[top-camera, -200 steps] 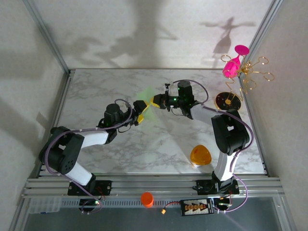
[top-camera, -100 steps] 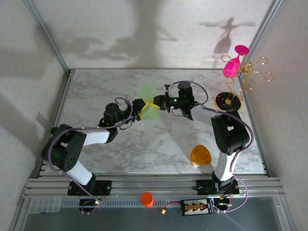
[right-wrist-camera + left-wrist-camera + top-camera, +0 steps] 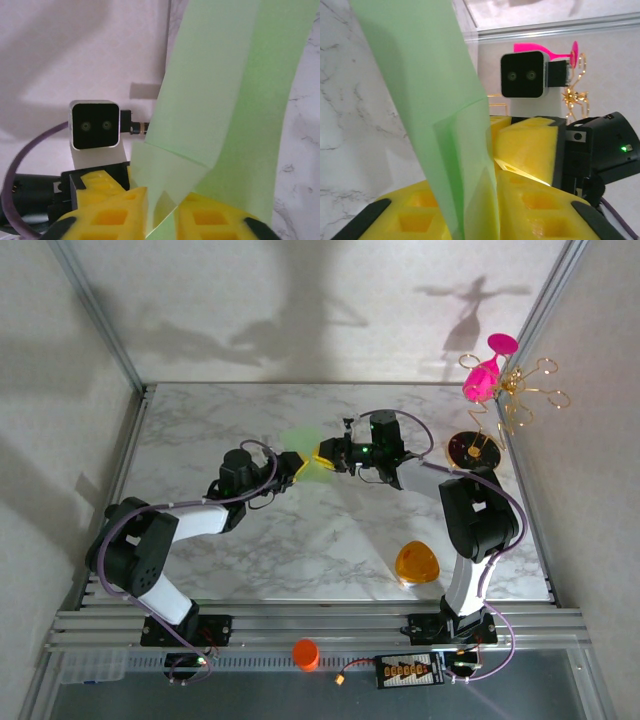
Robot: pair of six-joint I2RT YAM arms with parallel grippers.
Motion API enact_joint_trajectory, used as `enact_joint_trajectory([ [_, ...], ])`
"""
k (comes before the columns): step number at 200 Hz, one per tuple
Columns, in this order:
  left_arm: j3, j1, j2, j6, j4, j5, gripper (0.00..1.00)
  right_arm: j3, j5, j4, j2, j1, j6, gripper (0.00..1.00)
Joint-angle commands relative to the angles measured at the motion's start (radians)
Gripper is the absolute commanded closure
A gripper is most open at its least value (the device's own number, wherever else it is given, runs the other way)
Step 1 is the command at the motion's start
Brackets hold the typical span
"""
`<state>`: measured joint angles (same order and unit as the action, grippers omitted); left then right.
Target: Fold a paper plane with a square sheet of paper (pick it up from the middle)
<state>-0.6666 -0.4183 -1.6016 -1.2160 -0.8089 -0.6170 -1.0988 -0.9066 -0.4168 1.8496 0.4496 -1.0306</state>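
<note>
The pale green sheet of paper [image 3: 300, 443], folded over with a crease, is held up above the marble table between the two grippers at centre back. In the left wrist view the paper [image 3: 430, 100] runs down between the yellow pads of my left gripper [image 3: 476, 196], which is still closing on it. My left gripper [image 3: 297, 467] and right gripper [image 3: 322, 453] meet tip to tip. In the right wrist view the paper [image 3: 215, 90] passes through my right gripper [image 3: 162, 202], whose jaws stand slightly apart with a gap beside the sheet.
An orange rounded-triangle object [image 3: 416, 563] lies on the table [image 3: 230, 550] at front right. At the back right corner a pink glass [image 3: 487, 375] hangs on a gold wire stand [image 3: 528, 398] with a dark round base [image 3: 472, 447]. An orange cap [image 3: 306, 653] sits on the front rail.
My left gripper moved up to the paper beside the right gripper and is closing on it. The right jaws, shut before, have loosened. The paper has swung flatter and shows wider.
</note>
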Motion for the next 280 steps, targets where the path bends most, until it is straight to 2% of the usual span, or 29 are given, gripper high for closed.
enact_joint_trajectory([
  [1,-0.035,-0.002,0.022,0.075,0.087,0.024,0.81,-0.011,0.035,0.084,-0.051,-0.015,0.066,0.69],
  [39,-0.052,0.010,0.038,0.147,0.205,0.059,0.88,-0.002,0.180,0.225,-0.099,-0.061,0.158,0.59],
  [65,-0.127,0.018,0.075,0.324,0.465,0.156,0.88,-0.006,0.374,0.358,-0.158,-0.083,0.274,0.52],
  [94,-0.292,0.011,0.086,0.568,0.904,0.420,0.89,-0.027,0.621,0.481,-0.221,-0.087,0.399,0.41],
  [123,-0.477,-0.031,0.033,0.710,1.219,0.737,0.90,0.004,0.755,0.480,-0.283,-0.088,0.441,0.31],
  [157,-0.710,-0.131,-0.143,0.760,1.537,1.164,0.90,0.041,0.843,0.466,-0.325,-0.089,0.445,0.26],
  [180,-0.810,-0.180,-0.259,0.737,1.659,1.331,0.90,0.056,0.877,0.471,-0.343,-0.092,0.440,0.26],
  [201,-0.852,-0.214,-0.342,0.712,1.688,1.380,0.90,0.065,0.896,0.476,-0.356,-0.100,0.429,0.26],
  [223,-0.883,-0.255,-0.422,0.693,1.687,1.354,0.89,0.073,0.899,0.483,-0.363,-0.110,0.410,0.26],
  [243,-0.897,-0.285,-0.478,0.680,1.655,1.282,0.87,0.084,0.898,0.478,-0.366,-0.116,0.395,0.26],
  [256,-0.893,-0.295,-0.503,0.678,1.615,1.197,0.86,0.090,0.895,0.475,-0.366,-0.119,0.385,0.26],
  [280,-0.898,-0.295,-0.539,0.680,1.571,1.028,0.76,0.090,0.874,0.479,-0.356,-0.125,0.371,0.29],
])
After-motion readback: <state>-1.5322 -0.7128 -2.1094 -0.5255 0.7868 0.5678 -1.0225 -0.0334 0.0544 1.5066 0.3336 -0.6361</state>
